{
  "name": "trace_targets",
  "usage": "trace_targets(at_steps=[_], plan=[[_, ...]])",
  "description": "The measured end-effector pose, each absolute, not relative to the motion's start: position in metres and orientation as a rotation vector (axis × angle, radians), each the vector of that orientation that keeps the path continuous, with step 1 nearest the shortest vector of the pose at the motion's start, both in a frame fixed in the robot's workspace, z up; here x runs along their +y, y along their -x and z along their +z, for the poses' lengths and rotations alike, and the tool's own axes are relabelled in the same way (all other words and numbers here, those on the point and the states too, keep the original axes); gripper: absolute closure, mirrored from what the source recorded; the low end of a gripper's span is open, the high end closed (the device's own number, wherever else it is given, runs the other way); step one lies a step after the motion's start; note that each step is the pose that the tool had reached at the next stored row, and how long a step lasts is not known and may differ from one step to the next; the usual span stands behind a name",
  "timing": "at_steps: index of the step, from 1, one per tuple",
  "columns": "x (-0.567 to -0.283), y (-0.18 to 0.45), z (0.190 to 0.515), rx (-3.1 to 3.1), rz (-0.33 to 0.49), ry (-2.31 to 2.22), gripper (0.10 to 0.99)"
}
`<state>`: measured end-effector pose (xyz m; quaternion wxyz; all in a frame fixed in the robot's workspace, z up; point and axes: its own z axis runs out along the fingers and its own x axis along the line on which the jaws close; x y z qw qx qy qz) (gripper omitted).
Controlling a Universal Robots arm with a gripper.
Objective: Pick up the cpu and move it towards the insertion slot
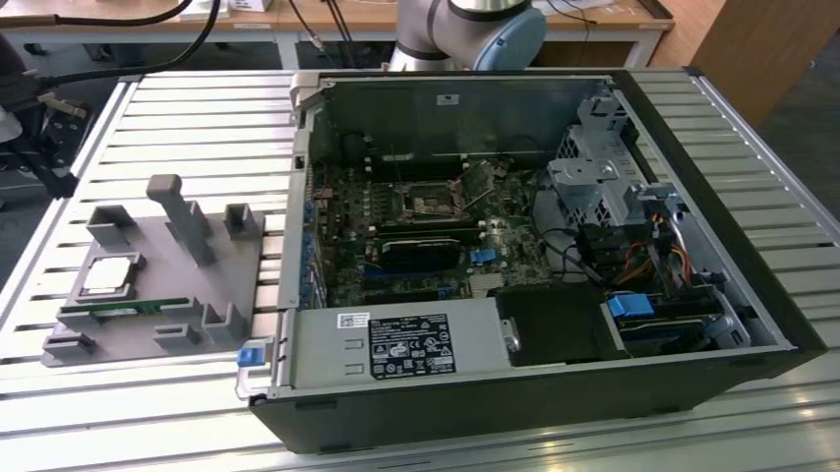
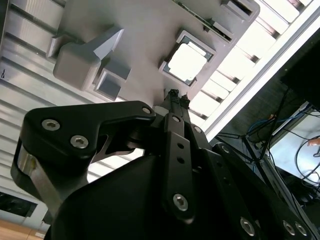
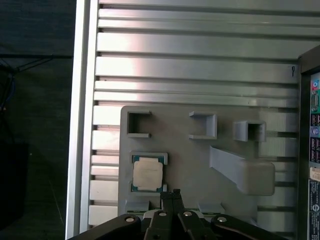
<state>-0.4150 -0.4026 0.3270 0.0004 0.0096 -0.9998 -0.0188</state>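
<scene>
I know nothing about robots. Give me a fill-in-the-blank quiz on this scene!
1. The cpu lies on the gray tray, ___ the case.
2. The gripper is near the cpu, fingers together, holding ___.
3. The slot inside the case is ___.
Missing words: outside; nothing; empty.

Slatted metal table (image 1: pixel 197 93) brightly lit; wooden desk (image 1: pixel 617 12) behind; dark floor (image 1: pixel 808 123) beside

The exterior view looks down from high on the bench (image 1: pixel 197 118), computer (image 1: pixel 447 118) and grey holder (image 1: pixel 132 334). Both wrist views look closely at that holder (image 3: pixel 185 165), past the fingers (image 3: pixel 165 201).
</scene>
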Motion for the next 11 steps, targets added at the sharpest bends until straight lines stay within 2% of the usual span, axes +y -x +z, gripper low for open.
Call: trace_targets(at_steps=[11], plan=[[-0.4026, 0.415, 0.322, -3.14, -0.059, -0.03, 0.98]])
